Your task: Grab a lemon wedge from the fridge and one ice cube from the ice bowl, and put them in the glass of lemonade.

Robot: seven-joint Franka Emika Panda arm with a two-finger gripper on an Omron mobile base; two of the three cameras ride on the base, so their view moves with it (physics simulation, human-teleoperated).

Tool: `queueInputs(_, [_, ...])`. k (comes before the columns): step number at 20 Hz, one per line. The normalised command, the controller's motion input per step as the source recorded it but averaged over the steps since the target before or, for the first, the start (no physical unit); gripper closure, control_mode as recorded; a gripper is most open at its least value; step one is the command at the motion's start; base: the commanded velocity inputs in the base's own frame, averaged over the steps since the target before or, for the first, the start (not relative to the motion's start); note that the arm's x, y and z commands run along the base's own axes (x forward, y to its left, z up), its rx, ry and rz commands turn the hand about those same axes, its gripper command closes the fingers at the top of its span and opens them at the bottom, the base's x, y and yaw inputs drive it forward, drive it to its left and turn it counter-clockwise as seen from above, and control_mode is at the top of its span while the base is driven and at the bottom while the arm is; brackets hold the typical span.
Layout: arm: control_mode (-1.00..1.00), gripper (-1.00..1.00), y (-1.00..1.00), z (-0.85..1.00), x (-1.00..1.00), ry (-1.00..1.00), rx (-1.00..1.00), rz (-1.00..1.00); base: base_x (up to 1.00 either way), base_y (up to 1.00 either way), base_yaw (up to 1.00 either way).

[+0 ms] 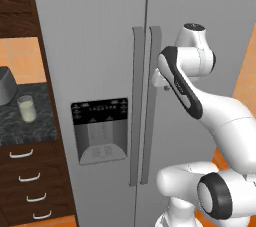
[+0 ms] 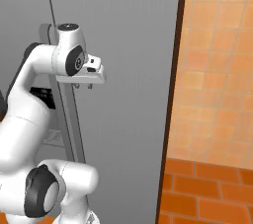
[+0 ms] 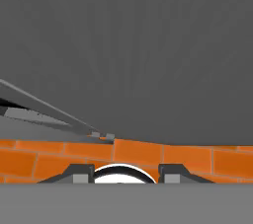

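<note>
The fridge [image 1: 100,46] is shut, so the task has barely begun. The claw [image 2: 84,86] hangs just beside the right door handle [image 1: 154,61], its fingers [image 3: 81,172] apart and grasping nothing. The glass [image 1: 26,108] waits far off to its left; wedge and ice are still to fetch.

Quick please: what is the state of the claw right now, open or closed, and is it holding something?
Claw: open, its two fingertips apart with nothing between them, close to the right fridge door by the handle. It holds nothing.
</note>
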Motion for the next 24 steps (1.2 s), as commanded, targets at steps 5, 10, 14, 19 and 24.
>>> queueInputs(5, [-1.00, -1.00, 0.00, -0.08, -0.45, 0.01, 0.00, 0.00, 0.00, 0.00, 0.00])
queueInputs(10, [-1.00, -1.00, -0.08, -0.17, -0.87, 0.00, 0.00, 0.00, 0.00, 0.00, 0.00])
queueInputs(14, [-1.00, -1.00, 0.00, -0.27, -0.58, 0.00, 0.00, 0.00, 0.00, 0.00, 0.00])
queueInputs(19, [1.00, -1.00, 0.01, -0.20, -0.19, 0.00, 0.00, 0.00, -0.13, 0.06, 0.00])
queueInputs(24, [1.00, -1.00, 0.00, 0.00, 0.00, 0.00, 0.00, 0.00, -0.27, 0.58, 0.00])
